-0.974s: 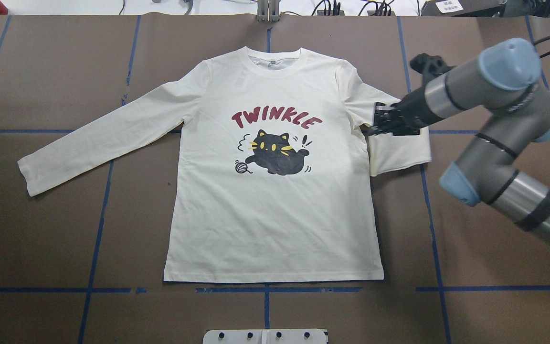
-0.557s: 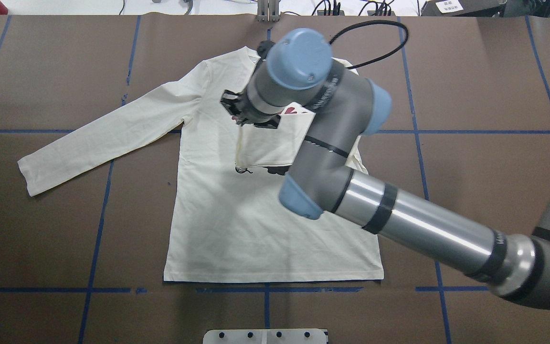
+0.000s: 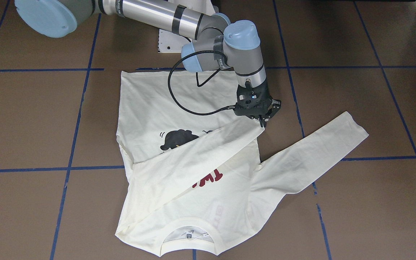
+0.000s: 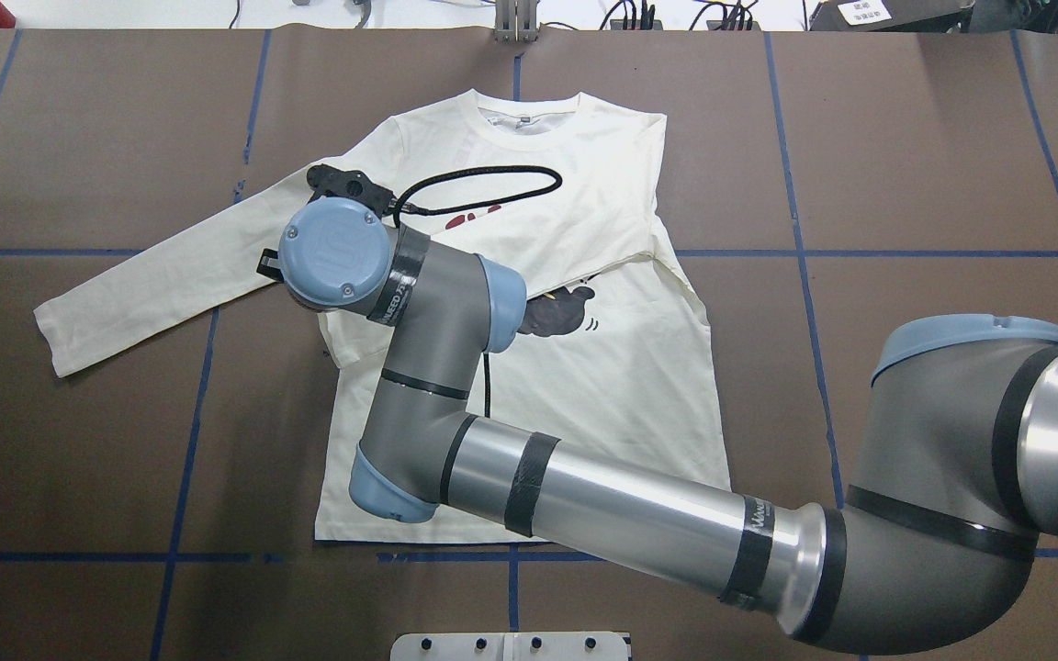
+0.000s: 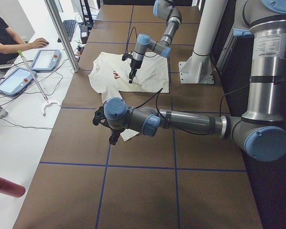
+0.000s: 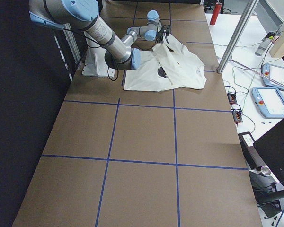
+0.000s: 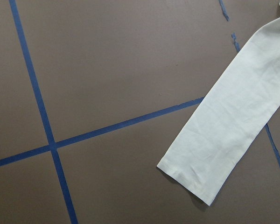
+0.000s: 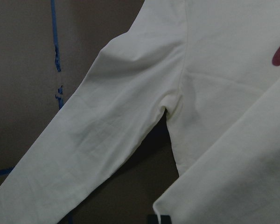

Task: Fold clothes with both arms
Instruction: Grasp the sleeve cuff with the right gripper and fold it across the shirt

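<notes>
Front view: the shirt (image 3: 146, 104) lies flat, print up, mid-table (image 3: 31, 119). The right gripper (image 3: 264, 122) pinches the cuff of one sleeve (image 3: 193, 155), which lies slantwise over the chest.

Overhead: the right arm (image 4: 639, 505) crosses the shirt's body; the other sleeve (image 4: 152, 280) stretches out flat.

Left side view: the left gripper (image 5: 112, 137) hovers by that sleeve's end; I cannot tell how its jaws stand.

Left wrist view: only the sleeve's end and blue tape (image 7: 37, 93).
</notes>
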### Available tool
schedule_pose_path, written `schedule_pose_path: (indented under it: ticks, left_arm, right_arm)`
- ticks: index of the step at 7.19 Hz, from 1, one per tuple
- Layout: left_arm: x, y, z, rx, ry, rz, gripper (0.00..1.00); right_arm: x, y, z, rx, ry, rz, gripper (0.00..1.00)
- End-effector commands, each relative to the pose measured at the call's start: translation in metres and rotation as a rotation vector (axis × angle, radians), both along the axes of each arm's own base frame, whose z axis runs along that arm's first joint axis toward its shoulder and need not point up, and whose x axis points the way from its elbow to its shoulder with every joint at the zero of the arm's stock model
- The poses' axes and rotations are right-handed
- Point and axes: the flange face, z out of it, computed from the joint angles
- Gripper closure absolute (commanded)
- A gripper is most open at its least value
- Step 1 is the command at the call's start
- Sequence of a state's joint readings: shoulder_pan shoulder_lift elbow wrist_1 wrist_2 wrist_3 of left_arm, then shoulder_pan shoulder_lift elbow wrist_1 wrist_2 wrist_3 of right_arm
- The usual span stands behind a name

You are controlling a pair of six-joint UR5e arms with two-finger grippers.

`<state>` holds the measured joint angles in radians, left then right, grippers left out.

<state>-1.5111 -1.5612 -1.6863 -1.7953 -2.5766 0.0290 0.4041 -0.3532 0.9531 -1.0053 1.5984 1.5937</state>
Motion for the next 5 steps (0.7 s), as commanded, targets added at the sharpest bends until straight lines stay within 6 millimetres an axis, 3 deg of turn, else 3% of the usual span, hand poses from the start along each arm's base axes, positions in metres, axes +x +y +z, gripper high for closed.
schedule_pose_path:
  ticks: [1, 2, 3, 4, 5]
  left_arm:
    - [0.038, -0.002, -0.007, -0.007, 0.021, 0.048, 0.00]
    - [0.072, 0.000, -0.007, -0.091, 0.035, 0.026, 0.00]
    - [0.084, -0.004, 0.014, -0.158, 0.017, -0.026, 0.00]
    - [0.118, -0.008, 0.034, -0.165, -0.047, -0.056, 0.00]
    - [0.169, -0.011, 0.047, -0.216, -0.083, -0.084, 0.01]
  right_arm:
    - [-0.004, 0.007, -0.019, 0.017, -0.021, 0.031, 0.00]
    - [0.020, -0.001, -0.036, -0.024, -0.083, 0.064, 0.00]
    - [0.061, -0.006, -0.025, -0.064, -0.093, 0.054, 0.00]
    - [0.131, -0.008, 0.009, -0.108, -0.088, 0.014, 0.00]
    - [0.200, -0.005, 0.060, -0.132, -0.103, -0.012, 0.00]
